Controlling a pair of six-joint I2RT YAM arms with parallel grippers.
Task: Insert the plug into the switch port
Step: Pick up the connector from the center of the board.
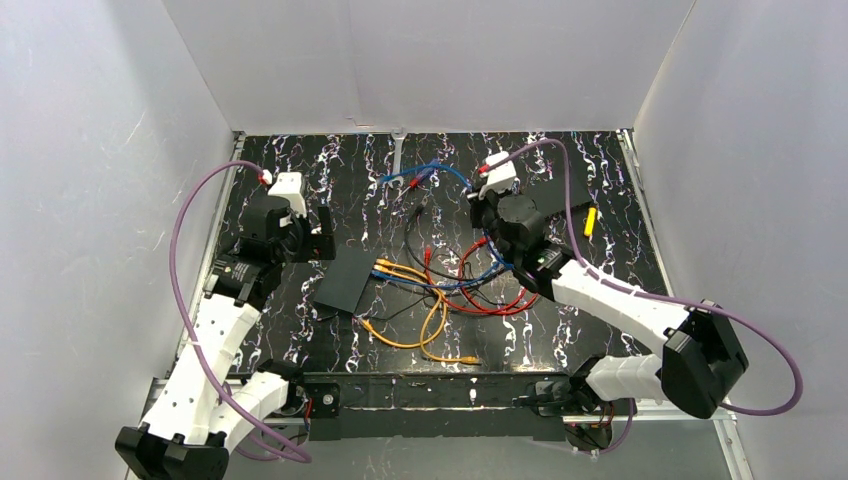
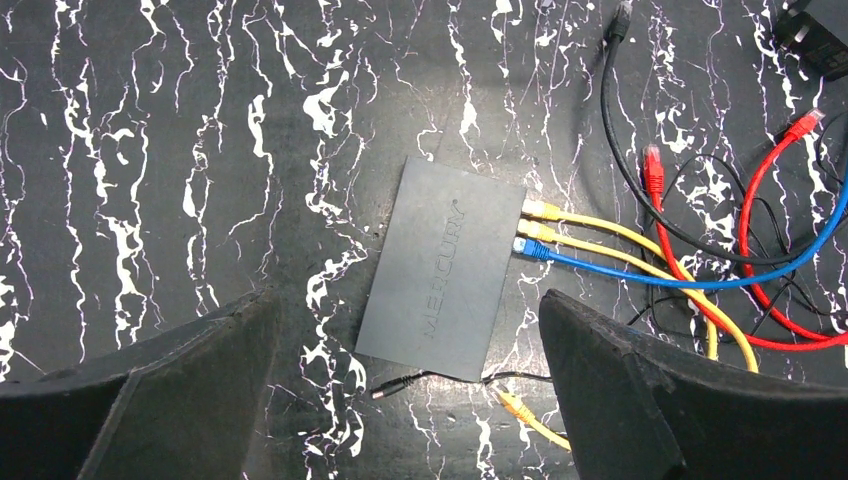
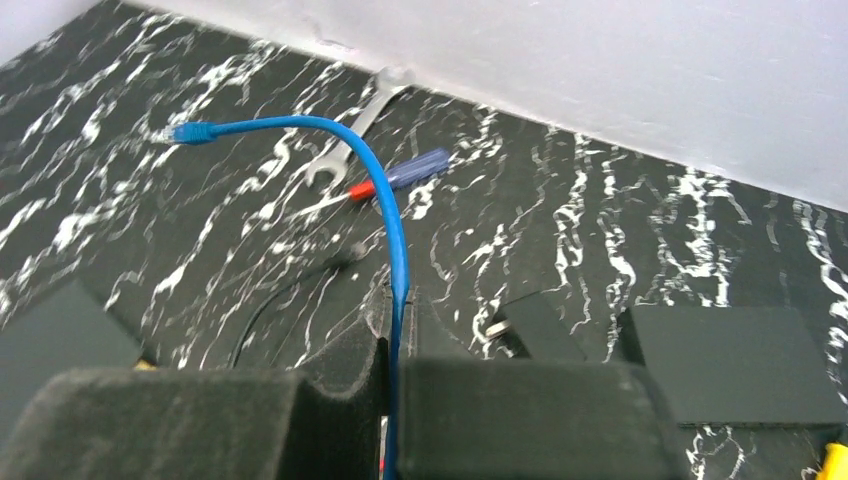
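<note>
The right hand [image 3: 392, 372] is closed on a thin blue network cable [image 3: 385, 190], pinching it some way back from its end; the cable arches up out of the fingers, and its small blue plug [image 3: 190, 131] hangs free to the left of the hand, above the black white-veined desk [image 1: 625, 185], pointing roughly leftward.

The flat matte-black rectangular switch [image 1: 345, 278] lies on the desk to the left of that hand and nearer, well apart from it; a tangle of loose red and orange cables [image 1: 470, 295] sits between them. The long axis of the switch runs near to far with a slight slant; its socket edge is the long right-hand side, the side turned towards the right hand. Two yellow plugs [image 2: 540, 212] and a second blue one [image 2: 530, 250] sit in the far part of that edge; the nearer stretch looks free, though the sockets are too small to make out.

The left hand [image 2: 405, 300] is spread wide and holds nothing; it hovers over the switch and is much the closer of the two. The plug, I judge, must travel left and nearward to meet that right-facing edge squarely; the slack between grip and plug may let it droop or twist.
</note>
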